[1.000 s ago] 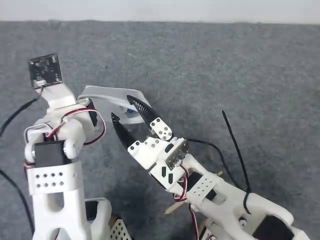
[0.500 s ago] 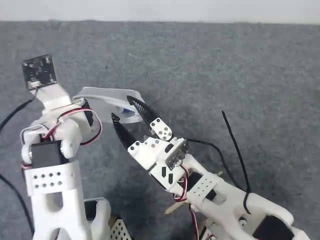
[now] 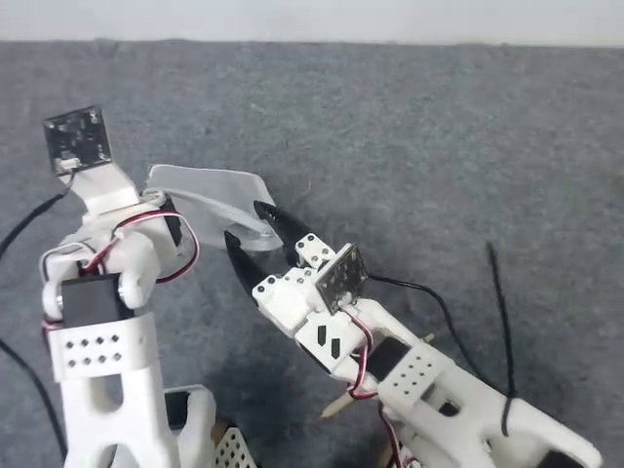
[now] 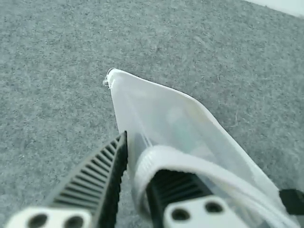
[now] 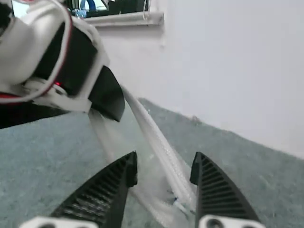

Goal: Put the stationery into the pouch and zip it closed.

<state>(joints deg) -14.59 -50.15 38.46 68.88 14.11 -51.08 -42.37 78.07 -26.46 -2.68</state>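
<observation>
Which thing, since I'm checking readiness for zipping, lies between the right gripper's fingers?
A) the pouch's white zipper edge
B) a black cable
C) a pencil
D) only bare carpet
A: in the right wrist view the pouch runs its white zipper edge between the open fingers of the right gripper.

Nothing blocks right gripper (image 3: 245, 222).
</observation>
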